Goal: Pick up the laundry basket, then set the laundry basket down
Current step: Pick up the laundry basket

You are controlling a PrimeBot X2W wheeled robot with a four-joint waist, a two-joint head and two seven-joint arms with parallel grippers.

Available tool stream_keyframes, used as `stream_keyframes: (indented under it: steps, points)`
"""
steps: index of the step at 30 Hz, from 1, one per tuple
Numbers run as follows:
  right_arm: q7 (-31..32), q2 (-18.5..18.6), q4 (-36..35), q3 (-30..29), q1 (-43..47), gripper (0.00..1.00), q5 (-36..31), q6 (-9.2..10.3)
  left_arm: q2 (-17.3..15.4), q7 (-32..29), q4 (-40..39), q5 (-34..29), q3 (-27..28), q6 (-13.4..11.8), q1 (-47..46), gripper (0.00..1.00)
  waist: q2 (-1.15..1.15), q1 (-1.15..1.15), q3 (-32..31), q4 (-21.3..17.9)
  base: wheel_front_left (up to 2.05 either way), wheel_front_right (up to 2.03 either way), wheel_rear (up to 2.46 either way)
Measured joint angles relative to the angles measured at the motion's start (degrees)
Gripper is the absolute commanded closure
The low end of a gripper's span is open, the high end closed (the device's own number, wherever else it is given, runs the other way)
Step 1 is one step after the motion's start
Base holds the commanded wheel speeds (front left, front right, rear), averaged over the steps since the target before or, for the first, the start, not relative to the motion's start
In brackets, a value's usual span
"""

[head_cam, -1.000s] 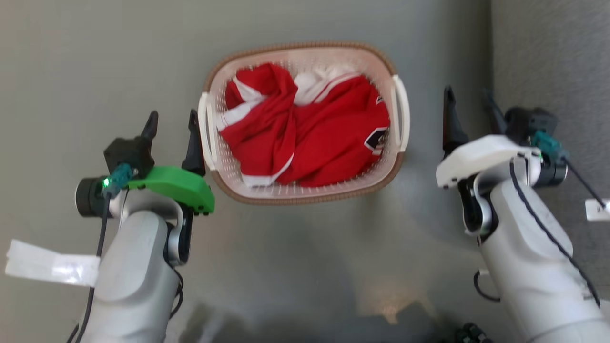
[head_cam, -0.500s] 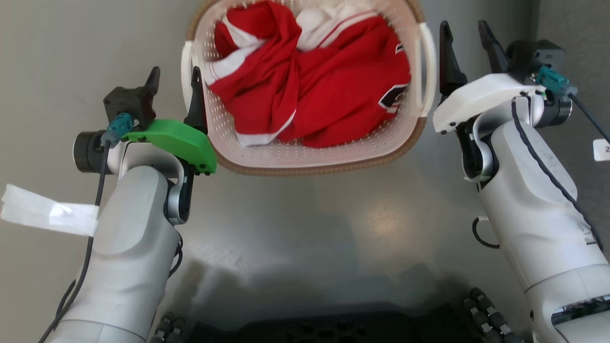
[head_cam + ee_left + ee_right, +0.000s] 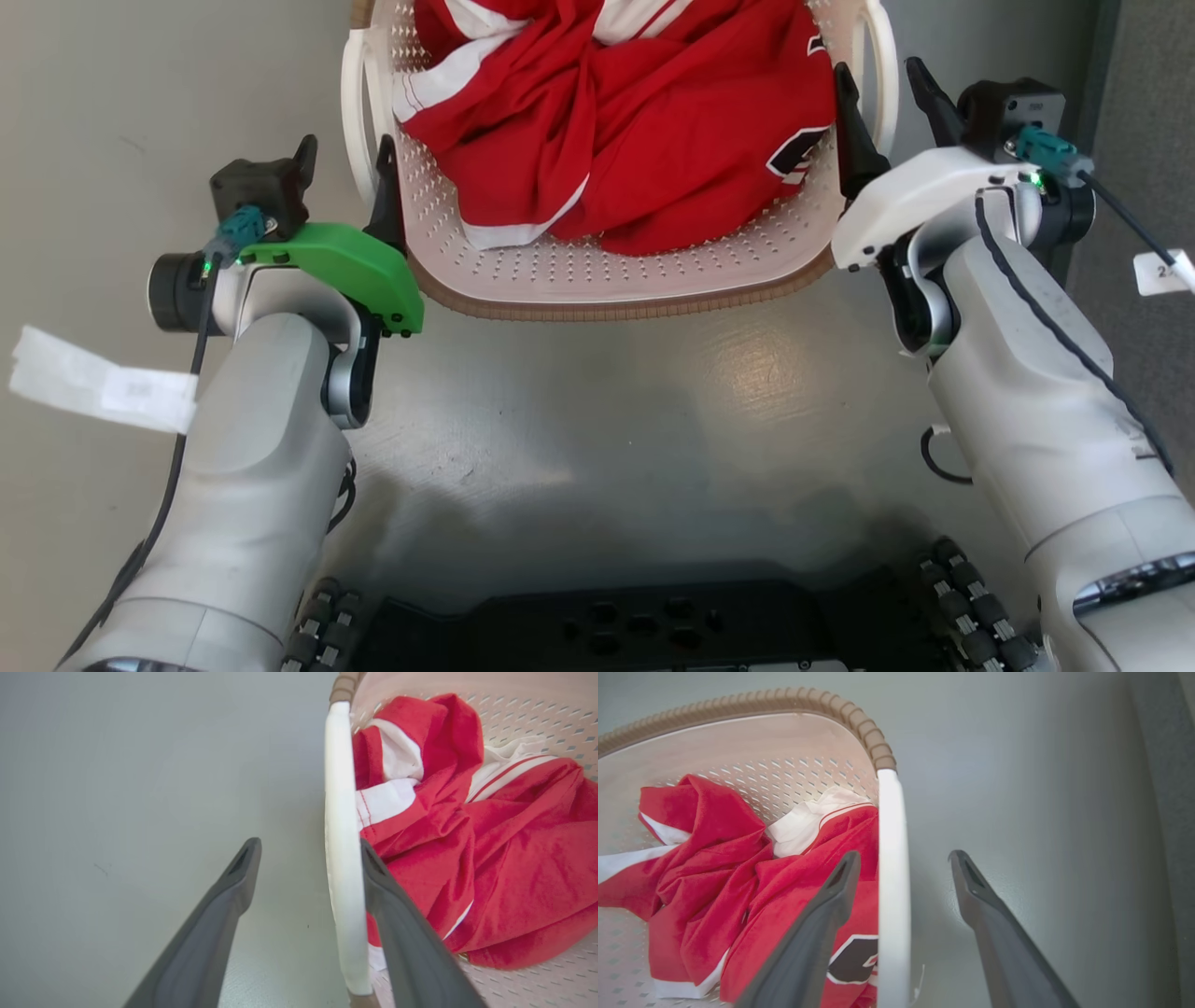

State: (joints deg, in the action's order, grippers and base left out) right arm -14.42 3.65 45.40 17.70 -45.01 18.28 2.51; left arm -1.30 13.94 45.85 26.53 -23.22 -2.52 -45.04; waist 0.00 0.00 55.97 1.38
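Grey floor [image 3: 597, 420] bears a cream perforated, brown-rimmed laundry basket [image 3: 607, 271]

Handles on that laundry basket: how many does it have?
2. One handle runs along the laundry basket's left side, between the left tool's fingers; the other along its right side, between the right tool's.

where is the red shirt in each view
Head view: red shirt at top centre, inside the basket.
Left wrist view: shirt on the right, beyond the white handle.
Right wrist view: shirt at lower left, beside the other handle.
Shared landmark: the basket's brown rim.
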Motion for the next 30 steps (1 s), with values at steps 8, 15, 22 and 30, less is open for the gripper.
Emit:
stream_keyframes:
  steps: [8,15,22,30]
  points:
    - [0.0,0.0,2.7,1.3,-1.9,0.0,1.7,-0.43,0.0,0.3,3.3,0.5,-2.5,0.5,-2.4,0.0,0.0,0.0,1.3,0.0,0.0,0.0,0.0]
    - [0.0,0.1,4.3,2.6,-3.7,0.07,2.5,-0.44,0.0,0.3,5.6,0.8,-3.7,0.6,-4.4,0.0,0.0,0.0,1.8,-0.1,0.0,0.0,0.0]
    - [0.0,0.1,5.6,3.7,-4.4,0.55,3.4,-0.47,0.1,0.3,7.5,1.0,-5.1,0.6,-5.4,0.48,0.0,0.0,1.9,-0.2,0.0,0.0,0.0]
    - [-0.2,-0.5,8.0,5.3,-5.2,1.0,5.1,-0.48,0.8,0.5,9.1,2.7,-6.9,1.1,-6.7,1.0,0.0,0.0,1.9,-0.4,0.0,0.0,0.0]
